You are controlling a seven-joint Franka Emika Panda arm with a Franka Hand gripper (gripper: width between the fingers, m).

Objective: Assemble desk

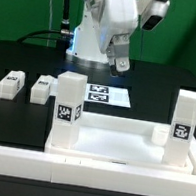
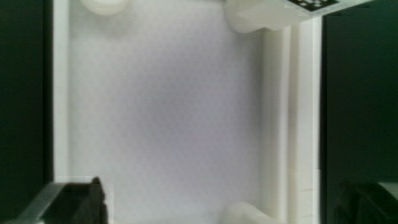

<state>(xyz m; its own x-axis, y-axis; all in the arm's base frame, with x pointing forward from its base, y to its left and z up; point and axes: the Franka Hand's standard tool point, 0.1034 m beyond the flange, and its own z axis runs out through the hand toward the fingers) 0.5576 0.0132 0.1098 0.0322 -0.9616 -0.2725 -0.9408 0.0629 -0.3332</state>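
desk slab (image 1: pixel 110 143): long axis left-right in exterior view; two legs (image 1: pixel 67 107) upright | gripper (image 1: pixel 119 62): fingers apart

This is a robotics lab. A white robot arm (image 1: pixel 99 24) stands at twelve o'clock on a black worktop (image 1: pixel 20 61), with a tagged marker board (image 1: pixel 109 94) before it.

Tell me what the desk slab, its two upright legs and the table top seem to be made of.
Desk slab: seemingly hard white plastic, matte to faintly satin; even colour, moulded raised rim, no grain.
Upright legs: the same white plastic by the look; same flat white, crisp square edges.
Table top: black and matte, hardly reflecting; painted board, plastic or cloth, I cannot tell.
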